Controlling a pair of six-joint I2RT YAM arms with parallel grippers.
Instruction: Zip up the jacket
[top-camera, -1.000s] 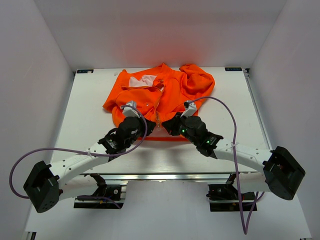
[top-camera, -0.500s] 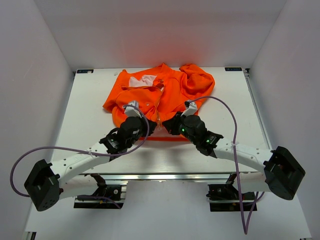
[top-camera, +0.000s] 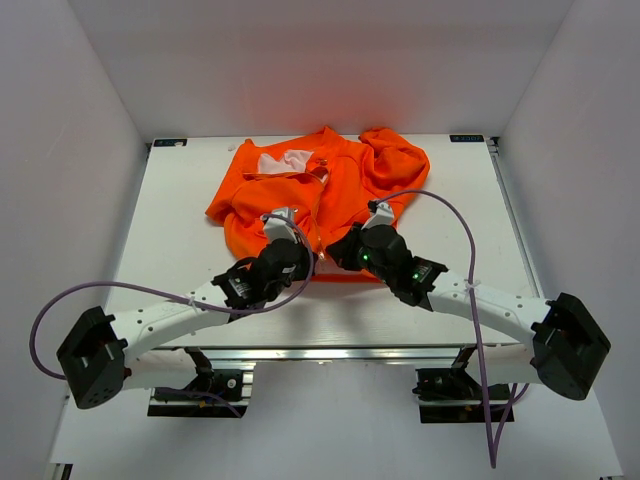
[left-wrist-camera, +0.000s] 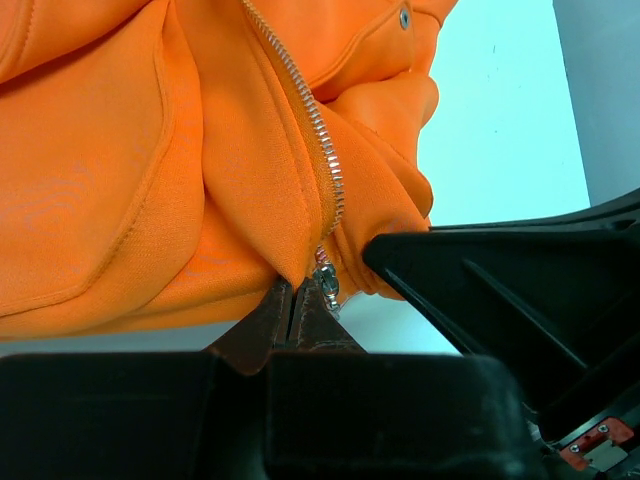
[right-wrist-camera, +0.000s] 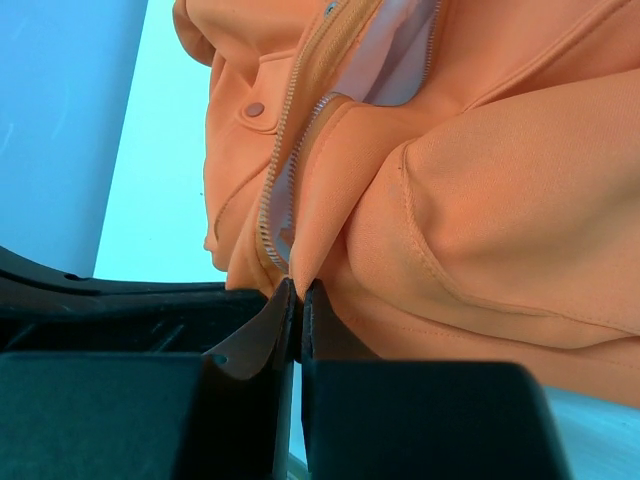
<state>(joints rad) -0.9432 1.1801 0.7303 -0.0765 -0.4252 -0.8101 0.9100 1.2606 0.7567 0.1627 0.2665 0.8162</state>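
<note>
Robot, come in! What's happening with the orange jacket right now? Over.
Left gripper shut on jacket hem beside the zipper slider. Right gripper shut on the opposite hem edge. Zipper open, slider at bottom. Nothing blocking.

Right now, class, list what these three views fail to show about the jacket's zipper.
- Top external: the zipper's bottom end on the jacket between the left gripper and right gripper is too small to make out in detail.
- Left wrist: the zipper slider is too small to tell whether both tooth rows enter it.
- Right wrist: the slider is hidden behind fabric folds.
</note>
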